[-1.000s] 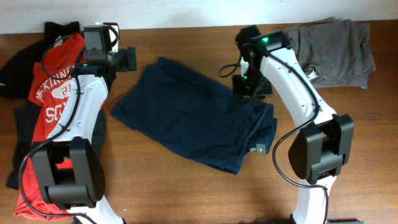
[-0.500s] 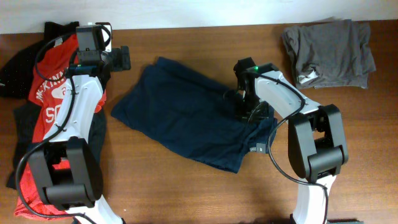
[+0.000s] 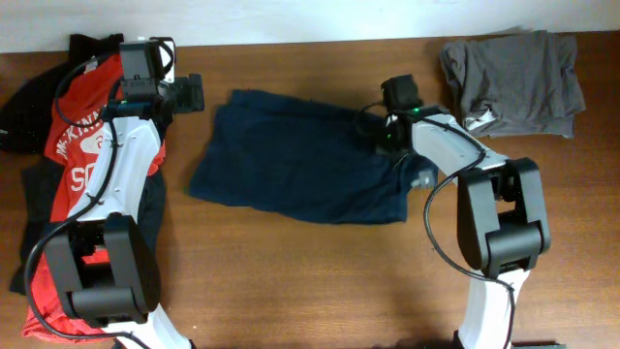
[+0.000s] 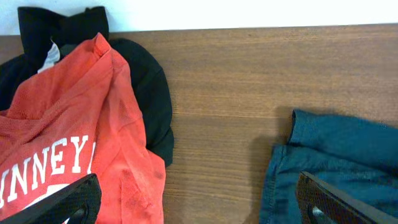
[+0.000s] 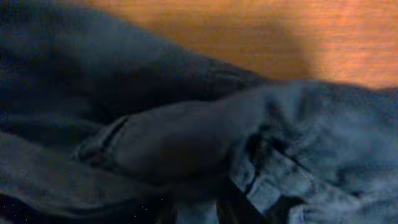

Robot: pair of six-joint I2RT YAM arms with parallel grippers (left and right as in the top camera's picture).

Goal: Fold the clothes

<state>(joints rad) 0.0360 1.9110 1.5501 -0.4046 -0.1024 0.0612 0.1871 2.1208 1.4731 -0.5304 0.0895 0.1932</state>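
The navy-blue shorts [image 3: 291, 165] lie spread across the middle of the table, bunched at their right end. My right gripper [image 3: 378, 131] is low on that bunched right edge and shut on the cloth. The right wrist view is filled with folds of the shorts [image 5: 186, 143], with the dark fingers [image 5: 205, 208] close together in the fabric. My left gripper [image 3: 194, 92] is open and empty above bare wood, between the red T-shirt [image 3: 87, 145] and the shorts' left corner [image 4: 336, 155]. Its fingers [image 4: 199, 199] straddle the gap. The red T-shirt [image 4: 62, 130] lies on black pieces [image 4: 149, 87].
A plain grey garment [image 3: 513, 82] with a small white tag lies folded at the back right corner. More black cloth [image 3: 29, 107] spreads along the left edge under the red T-shirt. A white wall borders the table's far edge.
My right gripper has moved back and to the right with the shorts' right edge, swinging the shorts from a diagonal lie to a nearly level one. The left arm has shifted slightly left.
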